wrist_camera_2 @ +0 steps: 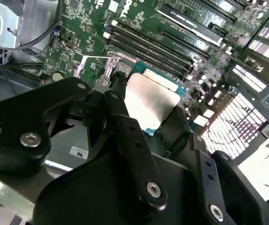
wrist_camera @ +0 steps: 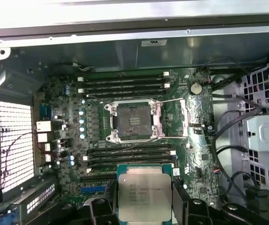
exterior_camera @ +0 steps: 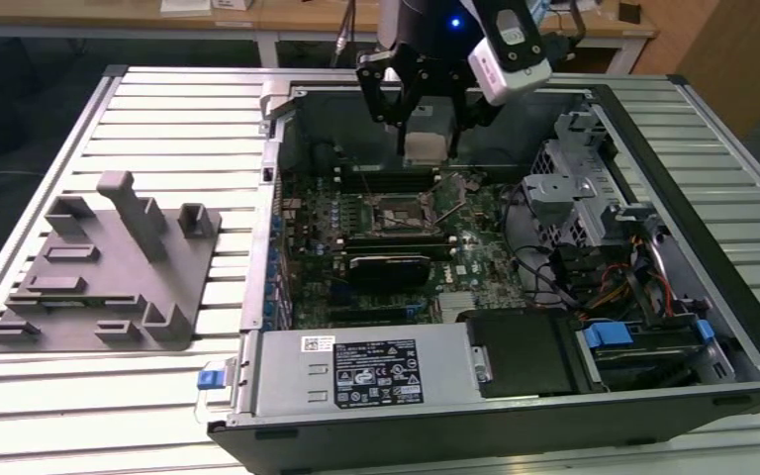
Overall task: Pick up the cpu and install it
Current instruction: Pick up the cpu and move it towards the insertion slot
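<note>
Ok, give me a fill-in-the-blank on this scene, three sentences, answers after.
1. The gripper is shut on the ____.
2. With no chip in it, the socket is ____.
3. The grey fixture stands outside the case, on the exterior view's ____.
Answers: cpu; empty; left.

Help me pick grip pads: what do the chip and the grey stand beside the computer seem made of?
The chip, clamped in the gripper: top looks like bare metal, matt silvery with soft sheen; thin green rim suggests circuit board. The stand: probably plastic, uniform dull grey without glare; painted metal is possible.
</note>
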You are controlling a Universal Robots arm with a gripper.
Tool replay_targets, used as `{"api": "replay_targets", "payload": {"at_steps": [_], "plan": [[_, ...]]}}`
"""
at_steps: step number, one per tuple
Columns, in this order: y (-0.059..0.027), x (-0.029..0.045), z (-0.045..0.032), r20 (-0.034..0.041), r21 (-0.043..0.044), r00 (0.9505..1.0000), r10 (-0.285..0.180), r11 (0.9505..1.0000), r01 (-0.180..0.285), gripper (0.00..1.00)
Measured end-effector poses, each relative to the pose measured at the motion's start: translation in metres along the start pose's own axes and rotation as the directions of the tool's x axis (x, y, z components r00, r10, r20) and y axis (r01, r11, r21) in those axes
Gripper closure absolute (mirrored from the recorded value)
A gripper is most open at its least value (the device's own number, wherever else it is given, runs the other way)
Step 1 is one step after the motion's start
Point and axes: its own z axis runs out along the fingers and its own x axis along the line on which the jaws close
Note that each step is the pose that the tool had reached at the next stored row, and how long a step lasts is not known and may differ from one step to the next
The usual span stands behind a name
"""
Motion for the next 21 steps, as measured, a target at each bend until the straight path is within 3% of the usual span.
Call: {"api": "replay_targets", "payload": {"at_steps": [8, 21], "plan": [[0.0042, 0.0, 0.0147, -0.0048, 0.0003, 1.0, 0.0, 1.0, 0.0, 0.45], [0.0073, 0.0005, 0.0385, -0.0205, 0.0016, 0.9998, 0.001, 1.0, -0.001, 0.45]]}}
